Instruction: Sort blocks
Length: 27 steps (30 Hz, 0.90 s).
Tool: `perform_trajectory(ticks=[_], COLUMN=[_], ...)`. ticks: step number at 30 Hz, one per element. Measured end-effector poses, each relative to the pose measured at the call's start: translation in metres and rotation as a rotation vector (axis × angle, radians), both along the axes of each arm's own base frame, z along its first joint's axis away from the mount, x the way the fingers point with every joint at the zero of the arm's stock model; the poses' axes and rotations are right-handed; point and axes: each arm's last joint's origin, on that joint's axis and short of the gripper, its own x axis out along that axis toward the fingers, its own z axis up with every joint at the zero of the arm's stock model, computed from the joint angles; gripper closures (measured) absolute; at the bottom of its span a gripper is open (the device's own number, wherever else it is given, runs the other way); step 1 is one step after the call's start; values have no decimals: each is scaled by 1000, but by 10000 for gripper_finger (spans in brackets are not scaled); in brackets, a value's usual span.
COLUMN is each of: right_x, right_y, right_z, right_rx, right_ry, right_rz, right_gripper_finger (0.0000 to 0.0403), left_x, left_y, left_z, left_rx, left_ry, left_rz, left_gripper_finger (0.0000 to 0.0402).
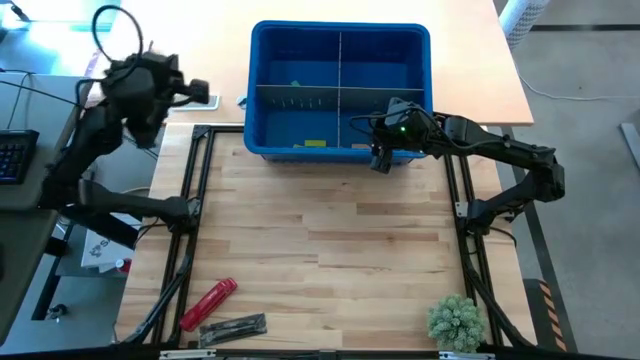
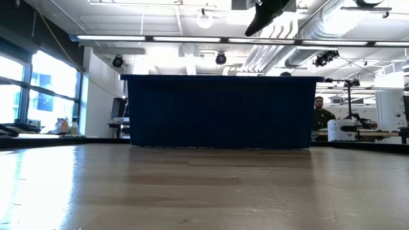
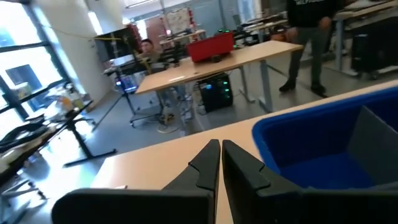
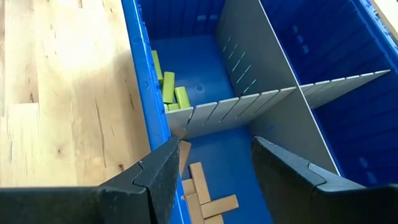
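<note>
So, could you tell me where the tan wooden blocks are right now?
The tan blocks lie in the blue bin, in its near right compartment, directly below the open right end effector; the lime blocks sit beyond the grey divider.

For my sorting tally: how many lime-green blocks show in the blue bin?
At least 4 lime-green blocks, clustered in one compartment against the bin's table-side wall, by the grey divider. Others may be hidden behind that wall.
</note>
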Motion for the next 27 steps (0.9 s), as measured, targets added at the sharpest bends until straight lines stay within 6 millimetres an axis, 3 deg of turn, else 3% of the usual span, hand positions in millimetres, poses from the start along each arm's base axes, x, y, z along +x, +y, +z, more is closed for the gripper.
perform_trajectory(ticks=[5,17,23,27], right_x=[0,0,1,1], right_y=[0,0,-2,-2], right_z=[0,0,1,2], right_rx=[11,14,11,11], right_ry=[-7,-17,-32,-33], right_rz=[-10,-16,-22,-22], right_gripper_finger=[217,217,217,217], left_x=[-27,-127,-147,-147], left_y=[-17,-48,-55,-55], left_z=[-1,3,5,7], left_rx=[5,77,87,93], left_ry=[32,-63,-68,-69], left_rz=[13,287,307,233], left_gripper_finger=[401,401,401,401])
